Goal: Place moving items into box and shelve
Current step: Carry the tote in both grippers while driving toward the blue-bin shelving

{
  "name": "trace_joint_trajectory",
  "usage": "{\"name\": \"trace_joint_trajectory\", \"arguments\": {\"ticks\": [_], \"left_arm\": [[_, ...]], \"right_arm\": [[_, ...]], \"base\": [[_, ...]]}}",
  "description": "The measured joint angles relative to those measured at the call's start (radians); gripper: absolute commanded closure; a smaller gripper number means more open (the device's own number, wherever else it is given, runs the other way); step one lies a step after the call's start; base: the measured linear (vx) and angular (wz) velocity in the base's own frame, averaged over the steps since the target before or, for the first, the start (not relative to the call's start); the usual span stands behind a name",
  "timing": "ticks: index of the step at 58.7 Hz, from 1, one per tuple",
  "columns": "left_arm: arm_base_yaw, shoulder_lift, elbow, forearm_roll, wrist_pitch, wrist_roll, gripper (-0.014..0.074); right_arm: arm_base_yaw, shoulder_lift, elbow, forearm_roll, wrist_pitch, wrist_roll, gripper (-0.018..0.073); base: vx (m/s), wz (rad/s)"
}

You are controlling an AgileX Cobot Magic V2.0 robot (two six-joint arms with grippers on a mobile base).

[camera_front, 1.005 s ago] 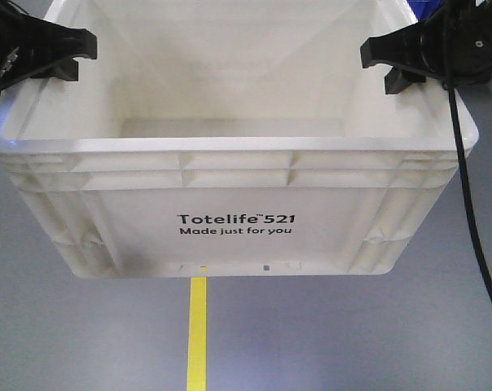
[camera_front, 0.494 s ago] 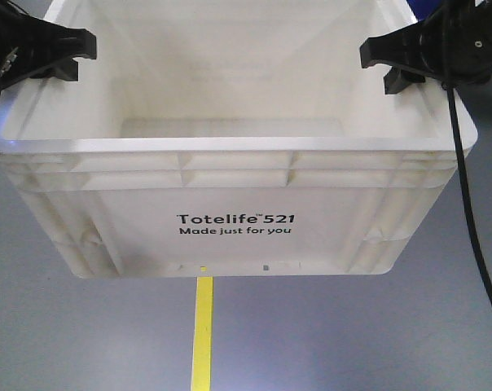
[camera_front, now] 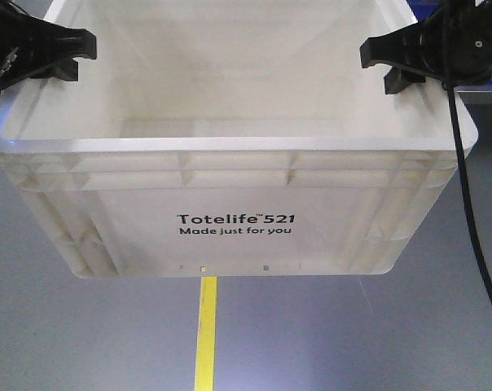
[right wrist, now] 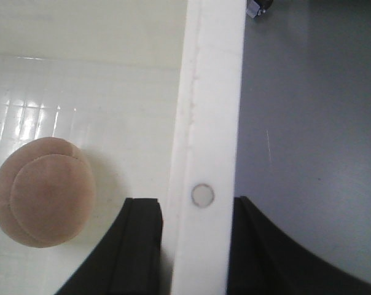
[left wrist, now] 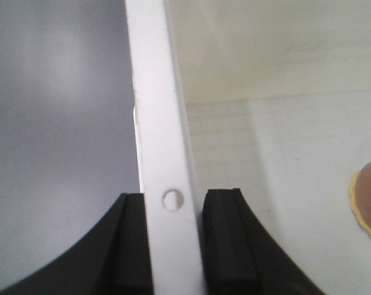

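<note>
One stitched ball (right wrist: pixel 43 192) sits in the ribbed box (camera_front: pixel 107 212).

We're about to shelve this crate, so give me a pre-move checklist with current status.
1. Left gripper clamped on the box rim: ok, a finger each side.
2. Right gripper clamped on the opposite rim: ok.
3. Box level: ok, roughly, in the front view.
4. Pinkish ball inside: ok, on the box floor.
5. Second ball inside: cannot tell; only a rounded edge shows in the left wrist view.
6. Black cable snag-free: cannot tell; it hangs across the box's corner.
</note>
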Motion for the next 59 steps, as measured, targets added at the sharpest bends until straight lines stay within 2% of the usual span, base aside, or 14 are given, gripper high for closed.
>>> {"name": "trace_joint_trajectory", "arguments": {"ticks": [59], "left_arm": [[0.0, 0.0, 0.0, -0.001, -0.002, 0.0, 0.0596]], "right_arm": [[0.0, 0.0, 0.0, -0.002, -0.001, 0.0, 0.0564]], "base": [[0.46, 0.04]]}}
